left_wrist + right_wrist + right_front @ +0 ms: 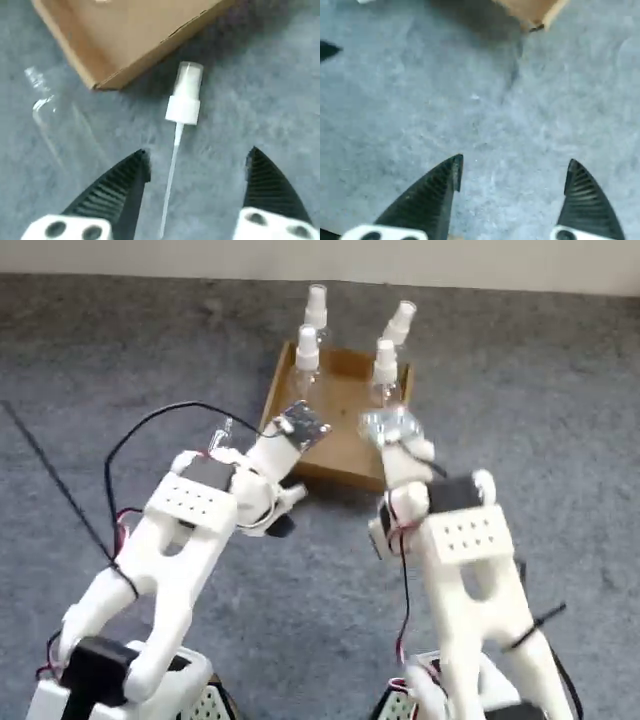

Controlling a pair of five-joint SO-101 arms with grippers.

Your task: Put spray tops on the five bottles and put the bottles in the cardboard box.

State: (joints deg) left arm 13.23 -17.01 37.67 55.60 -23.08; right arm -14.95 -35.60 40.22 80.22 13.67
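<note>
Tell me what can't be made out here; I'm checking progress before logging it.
- Clear bottle, left wrist view: transparent, its outline fades into the carpet.
- Two far bottles, high view: inside the cardboard box or behind it, too small to tell.
- Box's near wall, high view: partly covered by both arms.

A grey, carpet-like worktop (pixel 80 370) spread under everything, and a pale wall (pixel 150 255) ran along its far edge.
</note>
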